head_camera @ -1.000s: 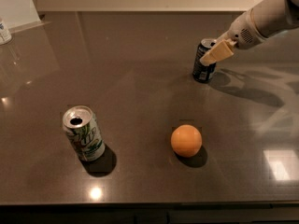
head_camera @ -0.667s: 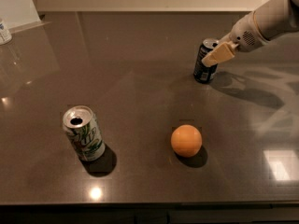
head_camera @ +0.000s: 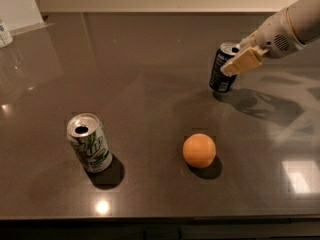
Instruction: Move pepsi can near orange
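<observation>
The pepsi can (head_camera: 221, 74), dark navy with a silver top, is at the right back of the dark counter and leans slightly. My gripper (head_camera: 232, 59) reaches in from the right and is shut on the can's upper part. One tan finger (head_camera: 243, 61) lies across the can's near side; the other finger is hidden behind the can. The orange (head_camera: 199, 150) sits on the counter toward the front, well apart from the can and a little to its left.
A white-and-green can (head_camera: 89, 143) with an open silver top stands at the front left. A small white container (head_camera: 4, 33) is at the far left edge. The counter's front edge (head_camera: 160, 218) runs along the bottom of the view.
The gripper and the pepsi can have shifted slightly right and toward the front, and the can now leans a little. The orange and the green can have not moved.
</observation>
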`<control>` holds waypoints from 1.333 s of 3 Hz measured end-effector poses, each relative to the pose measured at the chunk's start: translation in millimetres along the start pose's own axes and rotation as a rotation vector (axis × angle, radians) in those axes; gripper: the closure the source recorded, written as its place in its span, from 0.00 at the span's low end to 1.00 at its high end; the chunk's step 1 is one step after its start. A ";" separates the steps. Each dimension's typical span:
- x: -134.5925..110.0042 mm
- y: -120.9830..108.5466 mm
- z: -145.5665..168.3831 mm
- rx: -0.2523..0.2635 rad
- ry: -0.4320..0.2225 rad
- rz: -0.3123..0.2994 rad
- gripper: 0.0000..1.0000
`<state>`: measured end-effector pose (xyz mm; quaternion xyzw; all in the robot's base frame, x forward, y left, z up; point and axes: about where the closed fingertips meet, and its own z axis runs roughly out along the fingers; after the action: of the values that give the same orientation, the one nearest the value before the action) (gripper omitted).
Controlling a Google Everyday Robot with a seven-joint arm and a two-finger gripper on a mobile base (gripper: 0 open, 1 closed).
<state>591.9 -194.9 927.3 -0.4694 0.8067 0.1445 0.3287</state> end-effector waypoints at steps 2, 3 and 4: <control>-3.1 68.1 -24.6 -0.094 0.019 -0.119 1.00; -10.3 94.0 -11.3 -0.155 0.014 -0.153 1.00; -16.4 109.8 2.8 -0.199 0.013 -0.169 1.00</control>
<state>505.0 -125.7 927.8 -0.5668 0.7481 0.1928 0.2862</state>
